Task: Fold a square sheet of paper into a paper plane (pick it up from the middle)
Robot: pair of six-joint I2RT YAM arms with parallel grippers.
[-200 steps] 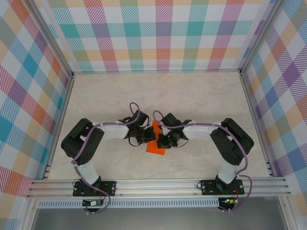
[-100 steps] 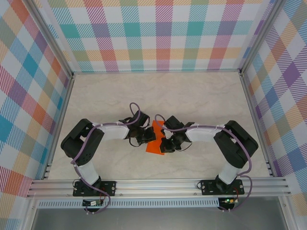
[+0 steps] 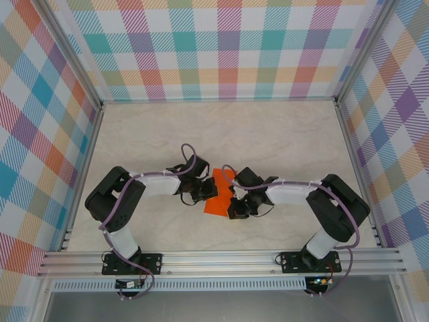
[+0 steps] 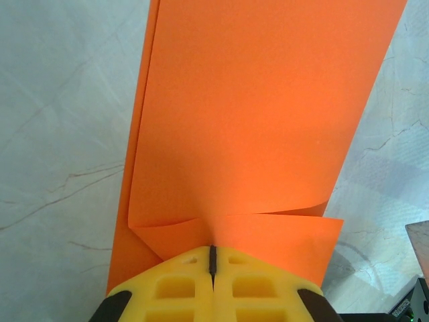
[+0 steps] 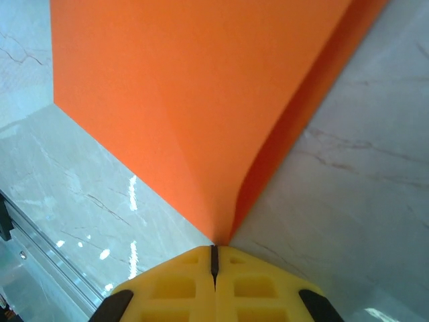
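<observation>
Our table (image 3: 268,134) has the folded orange paper (image 3: 216,204) about midway between its left and right edges, nearer the near edge. We've got the left gripper (image 4: 212,258) and right gripper (image 5: 214,253) both pinched tight on it, one each side.

Both arms stand on bases at the near edge of the desk (image 3: 268,134), elbows bent out to the sides and forearms turned inward toward the desk's middle. The left arm (image 3: 157,182) runs nearly level across. The right arm (image 3: 288,191) slants a little toward the near edge. The left pincer (image 3: 208,193) and right pincer (image 3: 232,204) face each other, well clear of the side edges. Each has its yellow fingers (image 4: 181,288) pressed together, pinching the paper (image 3: 217,204).
</observation>
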